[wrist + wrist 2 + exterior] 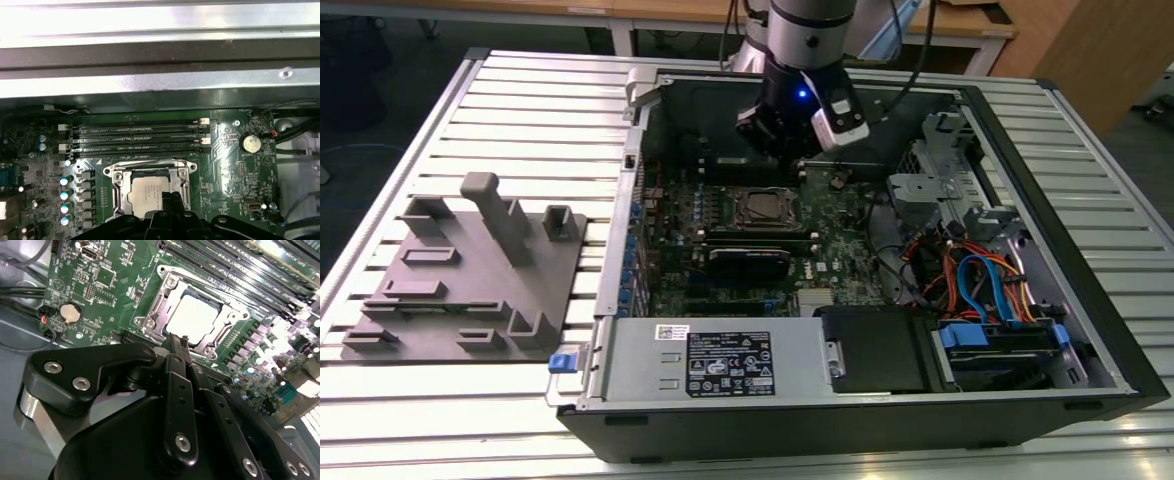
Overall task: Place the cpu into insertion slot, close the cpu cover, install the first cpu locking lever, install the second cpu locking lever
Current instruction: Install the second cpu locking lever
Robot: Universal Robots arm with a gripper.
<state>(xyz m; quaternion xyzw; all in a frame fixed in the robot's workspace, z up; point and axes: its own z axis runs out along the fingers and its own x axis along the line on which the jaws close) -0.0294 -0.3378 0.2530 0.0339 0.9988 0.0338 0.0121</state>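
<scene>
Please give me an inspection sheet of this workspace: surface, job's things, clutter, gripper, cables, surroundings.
Surface: slatted metal table carrying an open computer case.
Job's things: cpu lies in the insertion slot; cpu cover is down around it, in both wrist views.
Clutter: grey fixture plate at the exterior view's left.
Gripper: gripper shut, empty, tips over the socket edge.
Cables: blue and orange cables inside the case at the exterior view's right.
Surroundings: wooden desks behind the table.
</scene>
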